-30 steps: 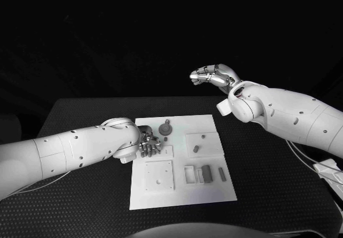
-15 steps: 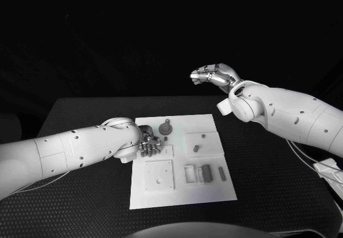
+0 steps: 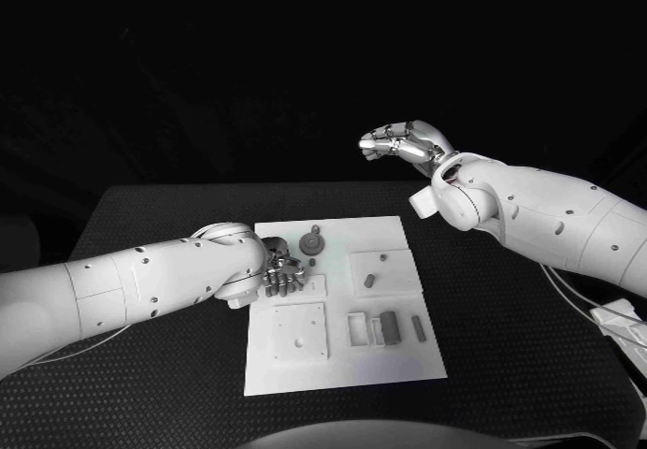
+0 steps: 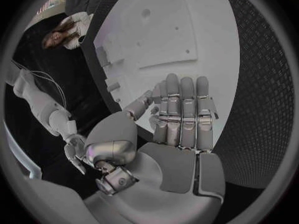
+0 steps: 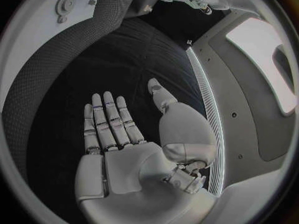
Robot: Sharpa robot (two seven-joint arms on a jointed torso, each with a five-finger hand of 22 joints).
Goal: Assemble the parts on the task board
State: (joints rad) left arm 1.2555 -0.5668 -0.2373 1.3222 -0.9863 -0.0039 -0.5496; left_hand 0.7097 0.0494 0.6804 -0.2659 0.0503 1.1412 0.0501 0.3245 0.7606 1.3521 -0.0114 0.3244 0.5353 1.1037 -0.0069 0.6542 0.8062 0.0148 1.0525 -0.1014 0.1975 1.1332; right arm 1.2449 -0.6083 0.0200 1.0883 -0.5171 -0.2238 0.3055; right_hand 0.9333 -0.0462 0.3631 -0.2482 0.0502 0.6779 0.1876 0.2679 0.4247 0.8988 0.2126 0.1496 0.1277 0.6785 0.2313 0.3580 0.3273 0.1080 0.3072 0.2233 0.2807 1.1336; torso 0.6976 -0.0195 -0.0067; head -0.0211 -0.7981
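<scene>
Parts lie on the task board [image 3: 337,360], the white plate in the middle of the black table [image 3: 162,374]. In the head view we see at the near side of the board a square plate with holes [image 3: 299,331] on the left and, to its right, a small white frame [image 3: 360,328], a dark bar [image 3: 390,326] just beside it and a thinner dark bar [image 3: 418,325]. We count two such bars there. Farther on, two short dark pieces lie on a raised white square [image 3: 386,263], and at the far left of the board one round grey part [image 3: 313,244] lies near the left hand.

The left hand [image 3: 280,267] rests over the left edge of the board, with the forearm coming from the left. The head view does not show clearly how its fingers lie, but the left wrist view does: the left hand [image 4: 177,119] has bent fingers held side by side, the palm is flat, and it holds nothing. Under it we see the white board [image 4: 181,40].

The right hand [image 3: 400,143] is raised beyond the far edge of the table, well apart from the board. In the right wrist view the right hand [image 5: 121,134] is flat, the fingers straight, the thumb out to one side, and it is empty.
</scene>
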